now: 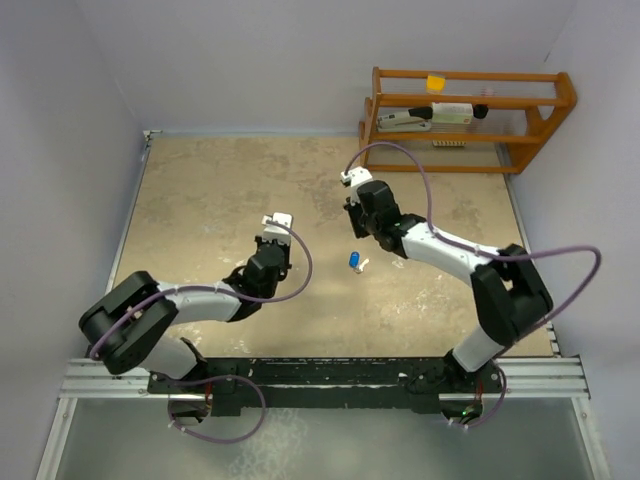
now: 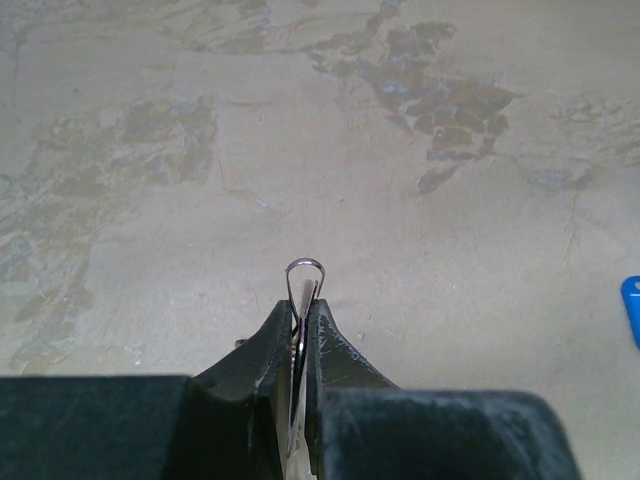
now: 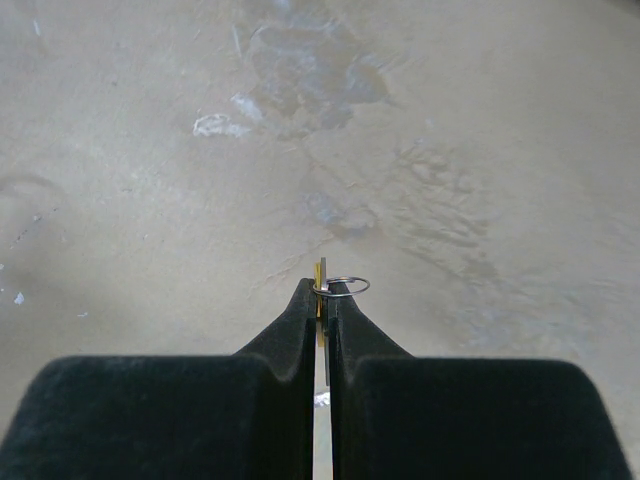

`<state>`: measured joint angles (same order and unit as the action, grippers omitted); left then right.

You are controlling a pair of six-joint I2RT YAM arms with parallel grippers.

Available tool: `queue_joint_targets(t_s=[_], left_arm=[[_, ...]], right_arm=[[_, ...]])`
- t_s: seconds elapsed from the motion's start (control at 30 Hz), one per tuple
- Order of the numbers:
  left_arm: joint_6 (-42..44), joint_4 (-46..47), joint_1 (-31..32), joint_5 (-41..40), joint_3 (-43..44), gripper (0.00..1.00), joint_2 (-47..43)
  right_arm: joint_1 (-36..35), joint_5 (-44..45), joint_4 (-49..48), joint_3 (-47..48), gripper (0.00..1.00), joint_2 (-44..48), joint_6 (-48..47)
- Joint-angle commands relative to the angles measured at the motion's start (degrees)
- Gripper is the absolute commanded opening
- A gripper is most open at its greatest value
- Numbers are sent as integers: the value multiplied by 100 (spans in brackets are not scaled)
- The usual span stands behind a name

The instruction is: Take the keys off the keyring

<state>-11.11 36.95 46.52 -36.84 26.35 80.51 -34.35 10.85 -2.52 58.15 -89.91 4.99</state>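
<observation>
My right gripper is shut on two keys held edge-on: a yellow-headed key and a silver key. The small round keyring loops around their tips, just past the fingertips. My left gripper is shut on a thin silver wire loop and a flat silver metal piece that stick out beyond the jaws. A blue-headed key lies on the table between the two grippers, nearer the right one. It also shows at the right edge of the left wrist view.
A wooden rack with a few small items stands at the back right against the wall. The mottled beige table is bounded by pale walls on the left, back and right. A small silver piece lies beside the blue key.
</observation>
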Motion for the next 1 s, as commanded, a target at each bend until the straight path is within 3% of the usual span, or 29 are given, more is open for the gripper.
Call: queue_joint_targets(t_s=[0.0, 0.27, 0.53, 0.77, 0.97], left_arm=[[-96, 728, -274, 188, 217, 0, 538], [-267, 1024, -863, 570, 618, 0, 1510], [-436, 632, -917, 689, 1263, 0, 2126], [-819, 303, -922, 653, 1332, 0, 2252], [-988, 37, -909, 750, 1391, 10, 2339]], right_arm=[[7, -802, -485, 565, 0, -511, 179], [78, -1031, -575, 944, 0, -1324, 156], [289, -1241, -835, 1160, 0, -1862, 212], [419, -1129, -1008, 1074, 0, -1956, 183], [438, -1037, -1145, 1038, 0, -2019, 186]])
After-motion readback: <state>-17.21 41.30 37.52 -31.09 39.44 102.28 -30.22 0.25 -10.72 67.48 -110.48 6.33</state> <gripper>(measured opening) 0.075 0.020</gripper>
